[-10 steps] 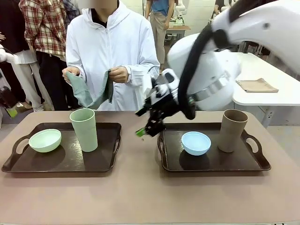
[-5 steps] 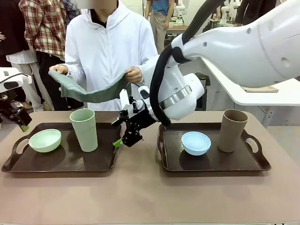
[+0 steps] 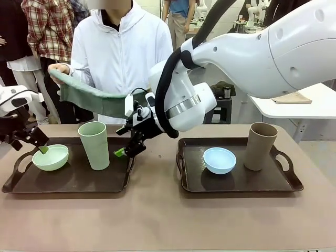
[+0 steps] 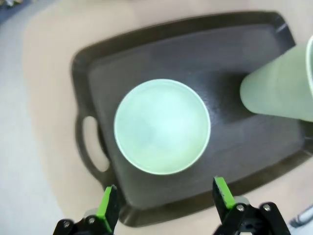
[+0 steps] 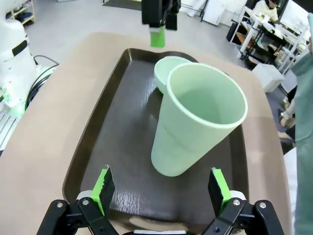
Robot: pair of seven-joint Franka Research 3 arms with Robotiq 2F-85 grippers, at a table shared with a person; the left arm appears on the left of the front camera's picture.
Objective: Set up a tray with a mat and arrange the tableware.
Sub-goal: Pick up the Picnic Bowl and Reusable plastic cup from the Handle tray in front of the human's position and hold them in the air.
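At the left tray [image 3: 73, 181] on the desk [image 3: 157, 220], the right pincer [image 5: 159, 191] is hovering released near the green cup [image 5: 195, 122], the left pincer [image 4: 164, 198] released above the green bowl [image 4: 161, 126], probably to lift them clear; behind, a person [image 3: 123, 52] is holding out a mat [image 3: 89, 97] to lay

No lettering, label, brand, number or sign can be read in any view. The pale green cup [image 3: 94, 145], pale green bowl [image 3: 50, 157], light blue bowl [image 3: 219, 160] and tan-brown cup [image 3: 261, 146] are plain-coloured. The dark left tray [image 3: 73, 181] and right tray [image 3: 236, 182] are plain too.
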